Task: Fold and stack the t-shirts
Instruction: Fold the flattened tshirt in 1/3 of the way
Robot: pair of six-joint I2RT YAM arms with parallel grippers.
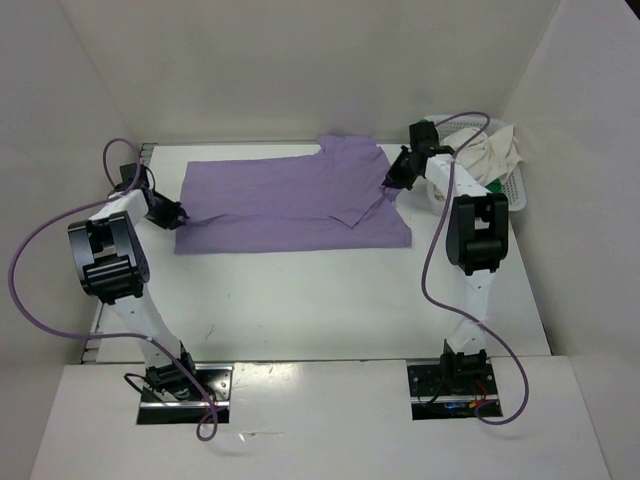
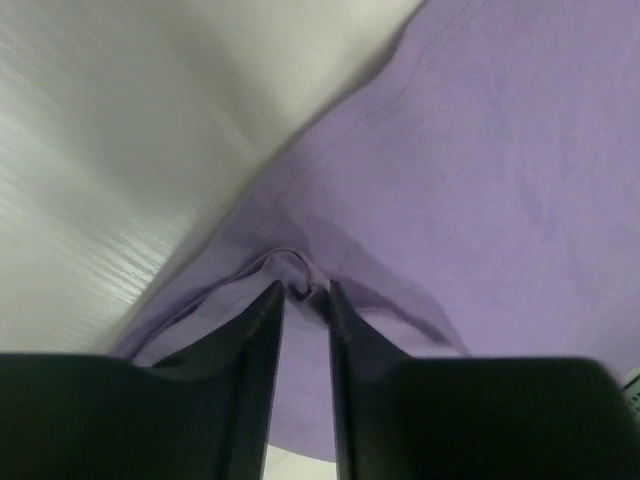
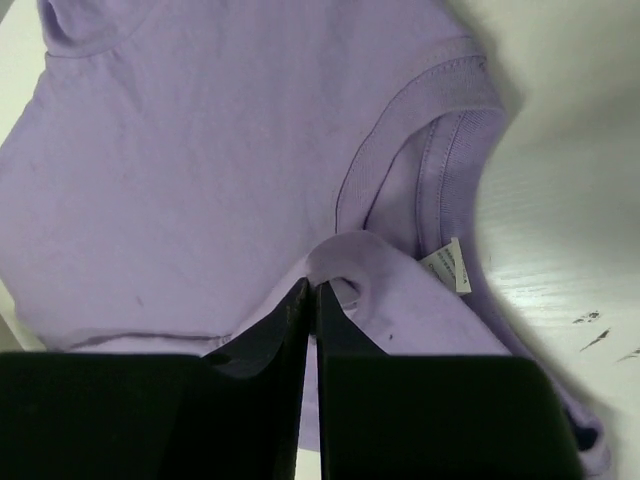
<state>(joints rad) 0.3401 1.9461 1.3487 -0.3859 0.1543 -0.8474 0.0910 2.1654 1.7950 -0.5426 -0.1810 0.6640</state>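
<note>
A white table [image 1: 300, 300] fills the middle of the top view, boxed in by white walls [image 1: 300, 60]. A white mesh basket [image 1: 516, 190] sits at its upper right edge. In the right wrist view, dark scuffs [image 3: 590, 318] mark the tabletop at right.

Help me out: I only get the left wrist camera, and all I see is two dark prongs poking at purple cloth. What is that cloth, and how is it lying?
Observer: From above, it is a lavender t-shirt lying partly folded and sideways across the table. The left gripper sits at its left edge.
Visitor: Is the other arm doing anything?
Observer: Yes. The right gripper is at the shirt's far right end. Its fingers are pinched on a raised fold of cloth just beside the collar, where a small white label shows.
</note>
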